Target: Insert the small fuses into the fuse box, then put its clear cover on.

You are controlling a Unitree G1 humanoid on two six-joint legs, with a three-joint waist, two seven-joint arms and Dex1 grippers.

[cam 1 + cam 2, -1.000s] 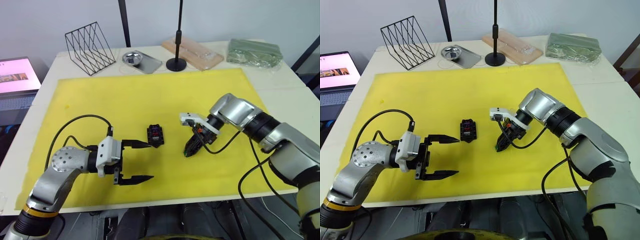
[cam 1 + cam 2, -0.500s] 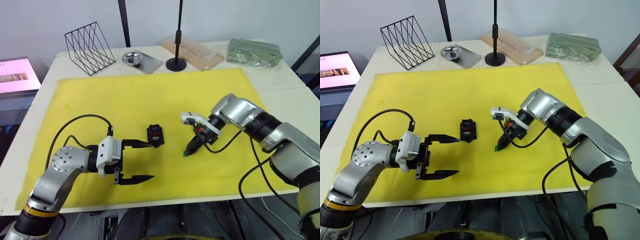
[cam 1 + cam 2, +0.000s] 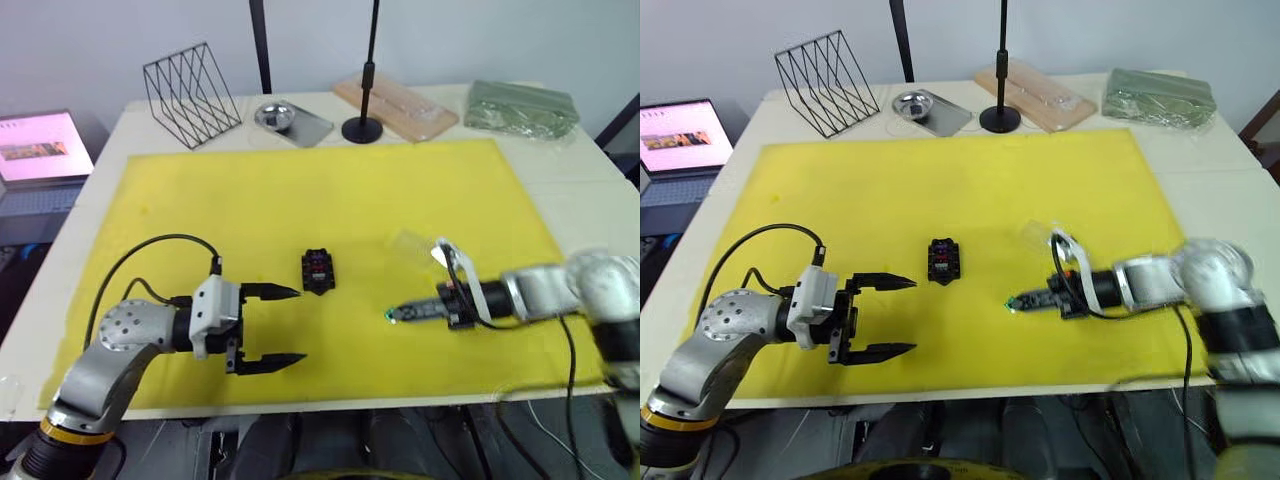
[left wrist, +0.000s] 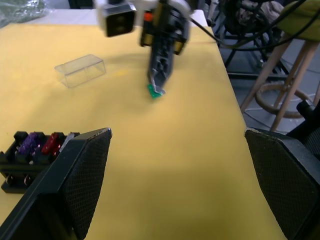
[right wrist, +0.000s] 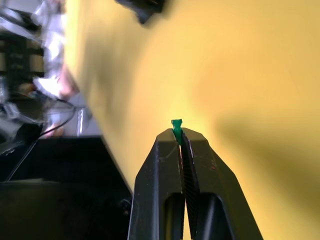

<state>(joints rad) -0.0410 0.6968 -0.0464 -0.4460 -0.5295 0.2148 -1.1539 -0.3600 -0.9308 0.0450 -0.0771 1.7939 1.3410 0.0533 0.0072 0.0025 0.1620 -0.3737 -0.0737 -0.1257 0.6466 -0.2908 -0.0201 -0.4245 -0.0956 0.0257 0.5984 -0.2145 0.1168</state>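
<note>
The black fuse box (image 3: 317, 270) lies mid-mat with purple and red small fuses (image 4: 37, 143) in its slots. To its right, my right gripper (image 3: 396, 315) lies low over the mat, pointing left, shut on a green fuse (image 5: 176, 124) that sticks out of its tips. The clear cover (image 3: 410, 245) rests on the mat just behind that gripper, apart from it. My left gripper (image 3: 300, 324) stands open and empty near the mat's front, its far fingertip (image 3: 293, 292) just left of the fuse box.
A yellow foam mat (image 3: 250, 200) covers the table. Along the back stand a wire rack (image 3: 190, 80), a metal tray (image 3: 290, 118), a black stand base (image 3: 362, 128), a wrapped wooden board (image 3: 395, 100) and a green bag (image 3: 520, 105). A laptop (image 3: 40, 150) sits at the left.
The camera has shifted. My right arm has swung out to the right and low, so its gripper now points left instead of down, still holding the green fuse. The left gripper has not moved.
</note>
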